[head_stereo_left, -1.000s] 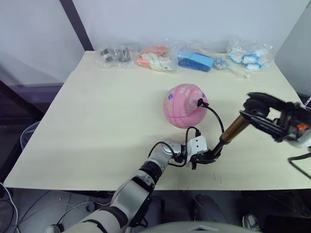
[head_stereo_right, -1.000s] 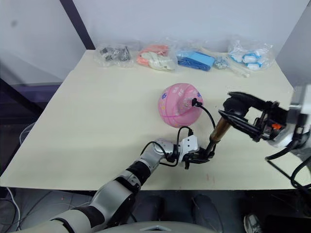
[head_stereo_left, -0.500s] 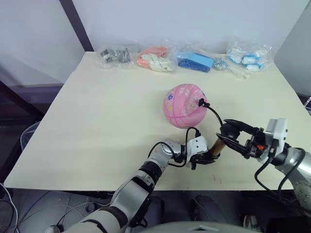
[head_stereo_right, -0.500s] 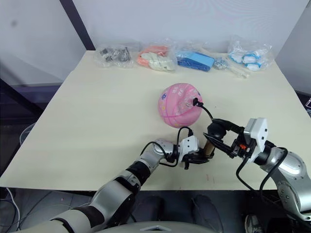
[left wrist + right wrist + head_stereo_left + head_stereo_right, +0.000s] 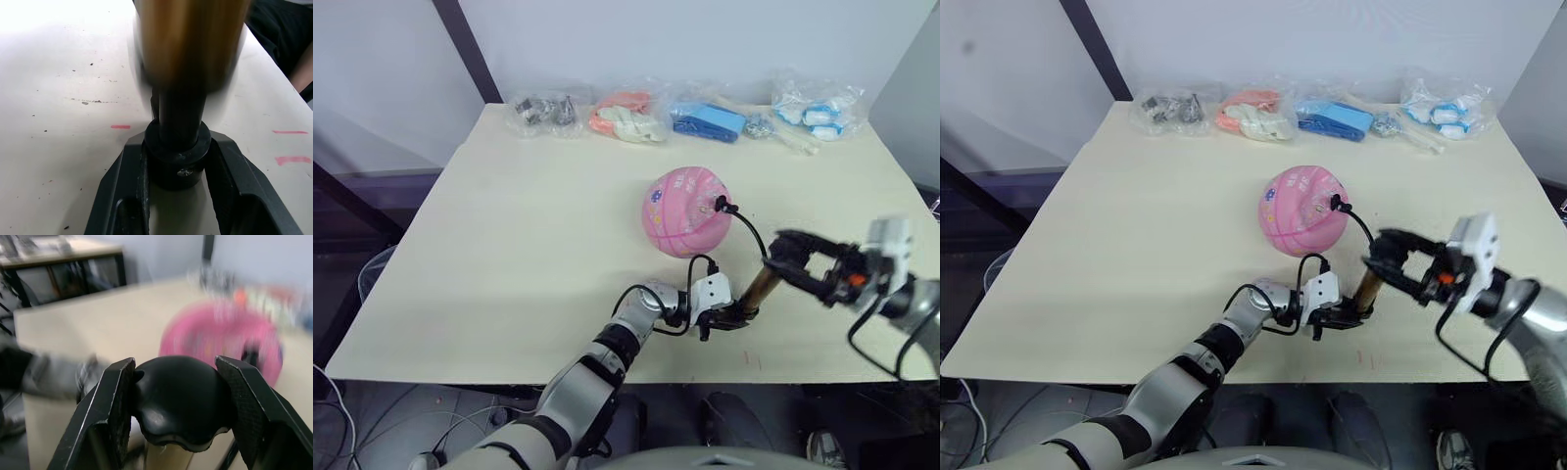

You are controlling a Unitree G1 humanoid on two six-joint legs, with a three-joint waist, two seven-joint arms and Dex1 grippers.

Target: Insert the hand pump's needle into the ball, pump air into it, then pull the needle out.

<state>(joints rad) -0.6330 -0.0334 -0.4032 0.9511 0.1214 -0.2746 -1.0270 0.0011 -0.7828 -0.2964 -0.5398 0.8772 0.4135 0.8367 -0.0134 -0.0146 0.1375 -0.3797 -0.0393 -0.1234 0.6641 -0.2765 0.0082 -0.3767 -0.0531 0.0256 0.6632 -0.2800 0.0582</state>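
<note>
Your left end effector (image 5: 736,315) pinches the black lower cap of the pump (image 5: 761,286) against the worktop (image 5: 509,255), just in front of the ball (image 5: 686,212) toward the near edge. In the left wrist view both fingers (image 5: 122,196) press that cap from either side, with short pink marks on the worktop beside it. The bronze barrel leans up and away from the ball to your right end effector (image 5: 793,257), whose two fingers (image 5: 110,411) are closed around the round black knob at the top.

The ball sits near the worktop's middle. The thin black hose (image 5: 749,230) arcs from the pump's base up to a small black fitting (image 5: 719,206) seated on the ball's right upper side; the needle itself is too small to make out there.

Behind the ball, along the far edge, lies a row of clear bags: dark metal parts (image 5: 544,111), orange and white pieces (image 5: 625,117), a blue item (image 5: 708,122), and white-and-blue pieces (image 5: 815,108). All lie well apart from the ball and the pump, and only the hose runs between those two.
</note>
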